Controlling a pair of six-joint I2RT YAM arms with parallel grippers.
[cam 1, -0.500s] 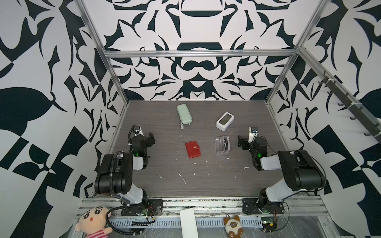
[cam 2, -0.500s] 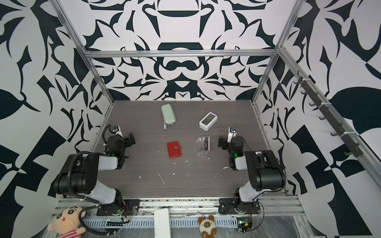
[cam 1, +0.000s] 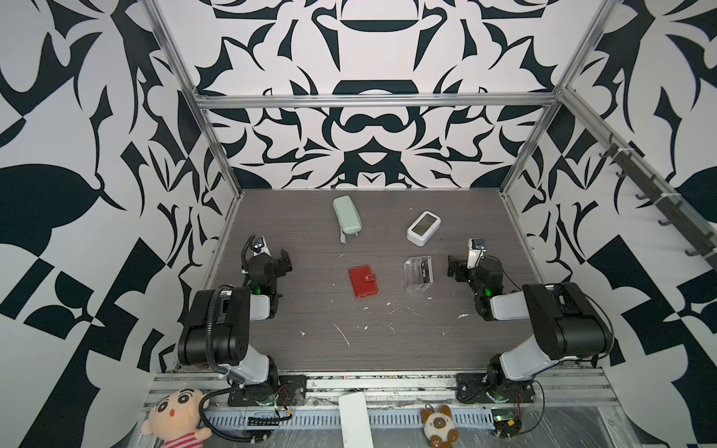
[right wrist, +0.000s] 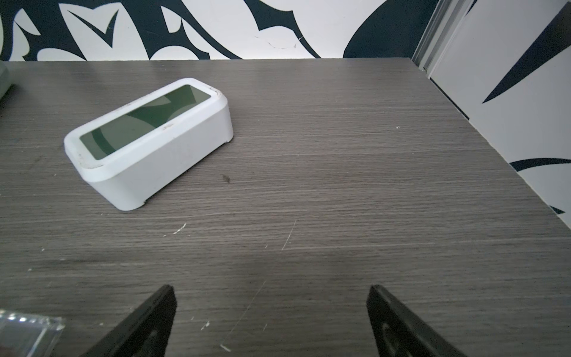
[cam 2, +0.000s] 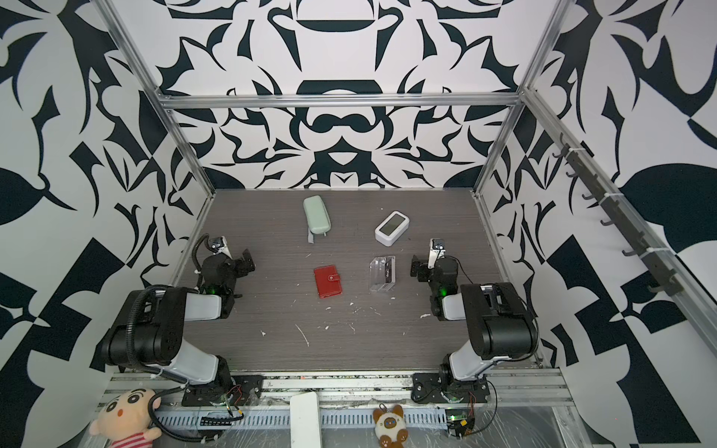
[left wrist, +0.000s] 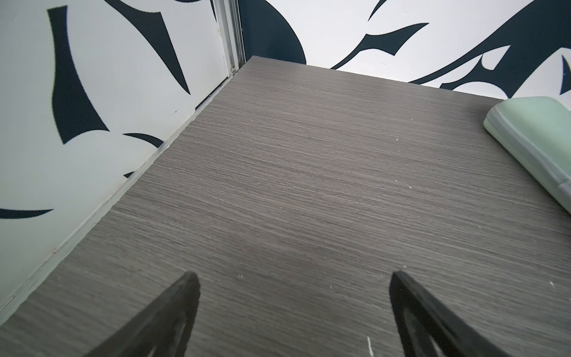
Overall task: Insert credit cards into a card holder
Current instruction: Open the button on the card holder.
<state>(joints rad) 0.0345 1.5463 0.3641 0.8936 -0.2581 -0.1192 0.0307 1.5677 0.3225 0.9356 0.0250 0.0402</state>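
The card holder (cam 1: 363,281) (cam 2: 328,281) is a small red wallet lying closed with its snap tab fastened, mid-table. Right of it stands a clear acrylic box (cam 1: 418,273) (cam 2: 383,273) with dark credit cards (cam 1: 425,268) (cam 2: 389,272) inside; their number is unclear. My left gripper (cam 1: 283,260) (cam 2: 246,260) (left wrist: 293,275) rests open and empty near the left wall, well left of the holder. Close to the right of the clear box, my right gripper (cam 1: 452,265) (cam 2: 416,267) (right wrist: 270,287) is open and empty over bare table. A corner of the box (right wrist: 27,333) shows in the right wrist view.
A mint-green oblong case (cam 1: 346,215) (cam 2: 317,215) (left wrist: 537,145) lies at the back, left of centre. A white clock-like device (cam 1: 423,228) (cam 2: 392,228) (right wrist: 148,142) sits back right. Patterned walls enclose the table on three sides. White flecks dot the front.
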